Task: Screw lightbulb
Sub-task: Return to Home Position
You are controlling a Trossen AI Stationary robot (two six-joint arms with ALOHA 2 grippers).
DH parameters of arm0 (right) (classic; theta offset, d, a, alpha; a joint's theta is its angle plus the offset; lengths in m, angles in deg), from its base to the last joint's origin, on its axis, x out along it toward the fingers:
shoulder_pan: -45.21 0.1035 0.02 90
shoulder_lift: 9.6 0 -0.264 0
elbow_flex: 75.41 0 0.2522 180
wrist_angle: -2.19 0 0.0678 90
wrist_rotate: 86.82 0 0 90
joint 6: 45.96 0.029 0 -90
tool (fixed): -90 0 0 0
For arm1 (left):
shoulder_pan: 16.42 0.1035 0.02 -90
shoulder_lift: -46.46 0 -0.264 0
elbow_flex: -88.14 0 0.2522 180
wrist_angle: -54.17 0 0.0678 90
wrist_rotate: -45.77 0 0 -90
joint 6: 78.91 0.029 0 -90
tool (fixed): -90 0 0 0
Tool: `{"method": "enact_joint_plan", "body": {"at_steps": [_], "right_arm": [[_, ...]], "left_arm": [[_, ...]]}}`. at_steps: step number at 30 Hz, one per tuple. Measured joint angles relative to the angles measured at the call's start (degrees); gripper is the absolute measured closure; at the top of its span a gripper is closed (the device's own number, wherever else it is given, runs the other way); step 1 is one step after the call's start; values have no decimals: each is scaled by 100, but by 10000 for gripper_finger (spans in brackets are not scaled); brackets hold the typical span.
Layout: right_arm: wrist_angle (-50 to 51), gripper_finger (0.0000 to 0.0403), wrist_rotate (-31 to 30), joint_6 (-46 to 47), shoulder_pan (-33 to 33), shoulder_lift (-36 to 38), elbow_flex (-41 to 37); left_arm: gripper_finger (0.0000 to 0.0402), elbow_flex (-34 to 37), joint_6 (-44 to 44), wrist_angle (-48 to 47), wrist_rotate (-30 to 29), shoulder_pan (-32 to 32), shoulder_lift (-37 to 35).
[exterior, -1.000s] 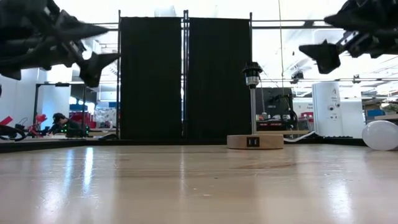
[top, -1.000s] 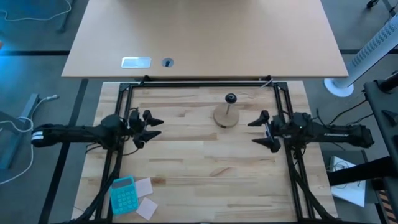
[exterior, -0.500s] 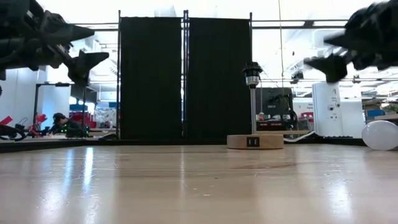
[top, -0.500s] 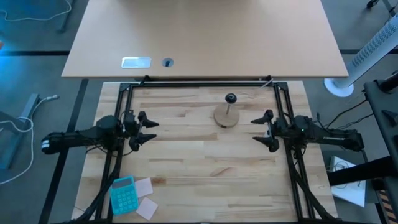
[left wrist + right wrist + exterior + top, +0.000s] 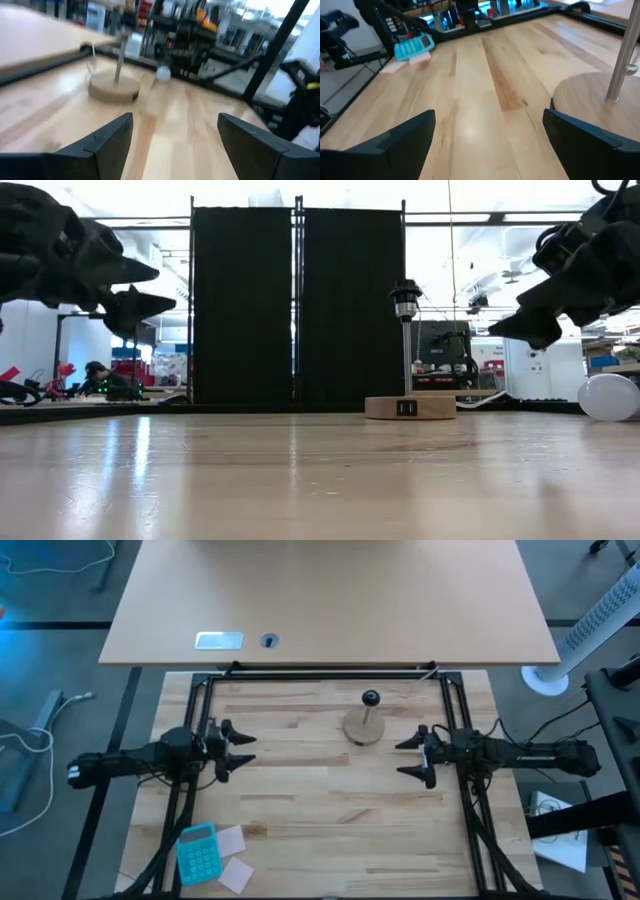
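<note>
The white lightbulb (image 5: 610, 397) lies on the table at the right, beyond the wooden stand; it also shows in the left wrist view (image 5: 163, 73). It does not show in the high view. The wooden disc stand (image 5: 362, 727) with its thin post and black socket (image 5: 371, 698) stands at the far middle of the table. My left gripper (image 5: 234, 746) is open and empty, left of the stand. My right gripper (image 5: 410, 757) is open and empty, right of the stand and a little nearer.
A blue calculator (image 5: 197, 852) and pink paper notes (image 5: 233, 860) lie at the near left corner. A black frame rail (image 5: 330, 675) runs along the table's far edge and down both sides. Bare wood lies between the two grippers.
Both grippers have gone down toward the table and stay open. My left gripper has drawn back a little toward the table's left edge. My right gripper has gone a little toward the table's left, nearer the stand.
</note>
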Motion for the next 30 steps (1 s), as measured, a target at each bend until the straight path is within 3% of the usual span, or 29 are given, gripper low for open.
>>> {"method": "enact_joint_plan", "body": {"at_steps": [30], "right_arm": [[-4,39,2,2,0,-365,0]], "left_arm": [[119,-6,-17,9,-5,0,2086]]}}
